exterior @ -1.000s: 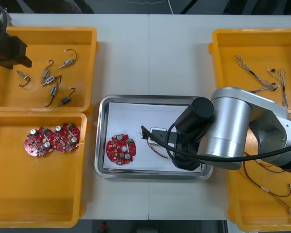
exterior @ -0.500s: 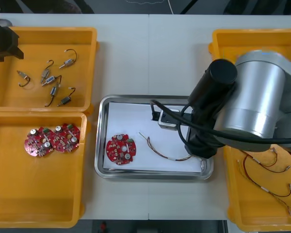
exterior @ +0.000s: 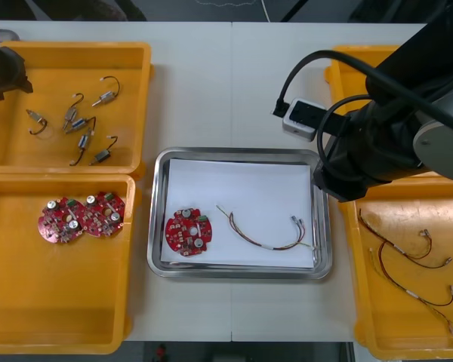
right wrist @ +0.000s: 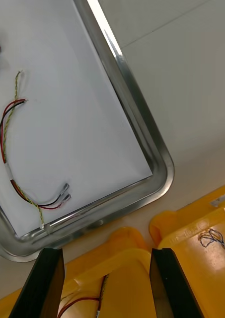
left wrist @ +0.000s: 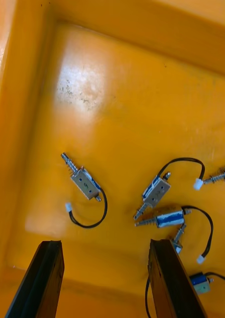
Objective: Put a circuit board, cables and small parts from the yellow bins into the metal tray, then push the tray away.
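No readable text is showing anywhere. A small pale label [right wrist: 220, 199] is sitting on the rim of a yellow bin [right wrist: 191, 233], print too small to make out. Markings on the red circuit board [exterior: 189, 231] aren't resolving into characters either

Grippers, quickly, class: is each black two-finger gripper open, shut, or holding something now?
Left gripper: open, empty, over small metal parts in a yellow bin.
Right gripper: open, empty, by the shiny metal tray.

Shiny metal tray [exterior: 157, 226], glossy plastic yellow bins [exterior: 30, 302].
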Controlling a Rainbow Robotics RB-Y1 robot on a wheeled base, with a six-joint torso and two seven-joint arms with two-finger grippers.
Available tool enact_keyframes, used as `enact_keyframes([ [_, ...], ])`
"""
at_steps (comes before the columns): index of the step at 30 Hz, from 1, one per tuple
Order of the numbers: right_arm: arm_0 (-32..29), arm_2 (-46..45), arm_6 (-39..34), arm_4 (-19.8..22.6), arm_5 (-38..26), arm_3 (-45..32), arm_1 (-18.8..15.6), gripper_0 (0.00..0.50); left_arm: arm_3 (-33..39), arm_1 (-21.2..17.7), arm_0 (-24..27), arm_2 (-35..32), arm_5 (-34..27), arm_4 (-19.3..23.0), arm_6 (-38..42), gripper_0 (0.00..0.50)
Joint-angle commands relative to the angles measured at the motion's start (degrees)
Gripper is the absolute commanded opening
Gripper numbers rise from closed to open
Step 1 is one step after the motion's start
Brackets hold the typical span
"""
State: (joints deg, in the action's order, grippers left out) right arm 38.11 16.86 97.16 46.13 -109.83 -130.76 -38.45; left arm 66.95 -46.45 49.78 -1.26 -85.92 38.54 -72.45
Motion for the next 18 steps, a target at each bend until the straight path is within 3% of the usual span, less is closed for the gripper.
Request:
enact_keyframes([
  [1,-2.8,-6.0,-2.5,-0.1,-0.2,-2.0,-2.2,0.500,-0.6,1.7,0.8,-1.5,4.4,-1.5,4.2,0.500],
  [11,-4.7,-17.6,-2.1,-0.3,-0.2,5.0,-3.5,0.500,-1.2,2.4,-3.6,2.0,12.6,-2.4,3.5,0.500],
  [18,-4.2,-24.2,-1.1,-2.3,-0.2,12.5,-3.6,0.500,-1.2,2.4,-5.6,2.1,13.8,-3.3,2.6,0.500],
])
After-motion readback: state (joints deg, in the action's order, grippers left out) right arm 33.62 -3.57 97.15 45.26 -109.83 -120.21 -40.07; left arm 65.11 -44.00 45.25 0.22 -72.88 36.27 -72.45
